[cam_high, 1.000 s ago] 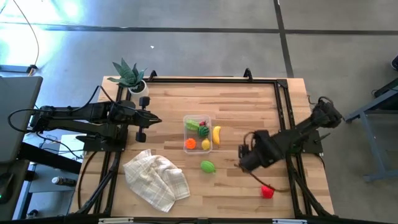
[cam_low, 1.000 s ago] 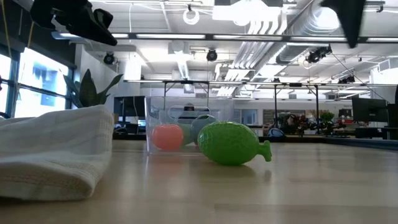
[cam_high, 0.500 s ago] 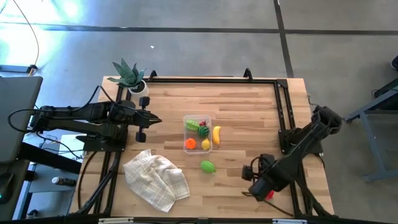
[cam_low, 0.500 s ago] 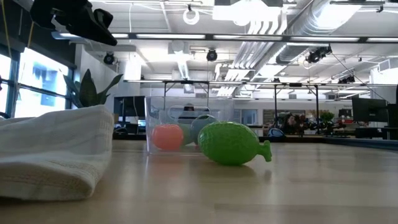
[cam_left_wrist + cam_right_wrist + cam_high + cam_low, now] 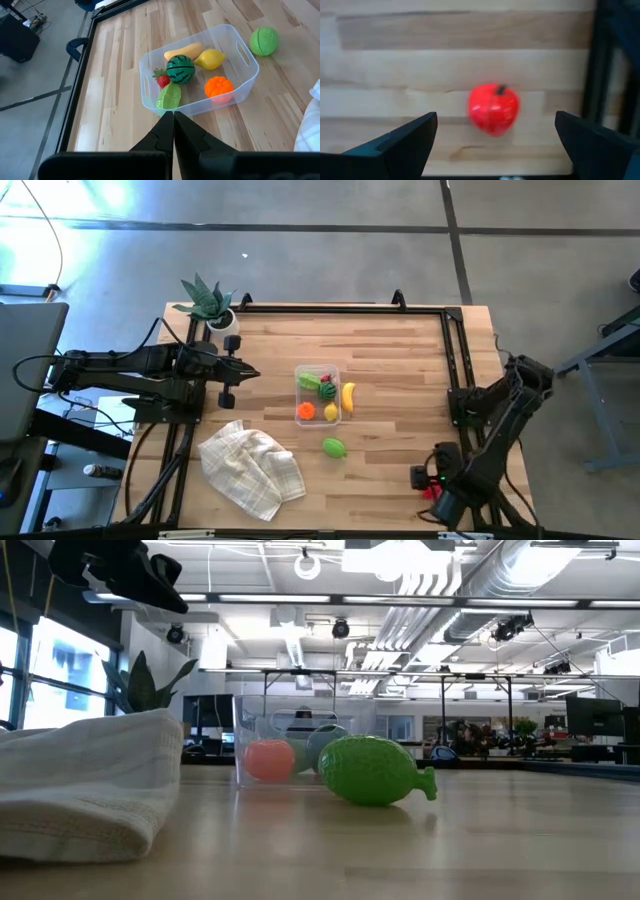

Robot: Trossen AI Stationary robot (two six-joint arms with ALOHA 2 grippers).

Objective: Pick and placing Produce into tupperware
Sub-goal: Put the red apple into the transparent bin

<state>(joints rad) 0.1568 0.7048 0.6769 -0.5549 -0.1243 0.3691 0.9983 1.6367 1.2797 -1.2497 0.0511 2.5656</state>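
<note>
The red toy fruit with a dark stem (image 5: 493, 109) lies on the wood near the table's near right corner (image 5: 431, 493). My right gripper (image 5: 495, 150) hangs over it, open wide, one finger on either side and clear of it (image 5: 441, 488). The clear tub (image 5: 318, 393) stands mid-table, holding an orange, a lemon, a strawberry, a watermelon and a green piece (image 5: 192, 75). A banana (image 5: 348, 396) lies beside the tub's right wall. A green fruit (image 5: 334, 447) rests on the table nearer the front (image 5: 375, 770). My left gripper (image 5: 243, 372) is shut and hovers left of the tub (image 5: 173, 125).
A crumpled checked cloth (image 5: 252, 467) lies near the front left (image 5: 80, 780). A potted spiky plant (image 5: 207, 302) stands at the far left corner. A black frame rail (image 5: 605, 75) runs right beside the red fruit along the table's right edge (image 5: 468, 380).
My right gripper has travelled from the middle right of the table toward the near right corner, ending over the red fruit; it has left the low view. Nothing else has moved.
</note>
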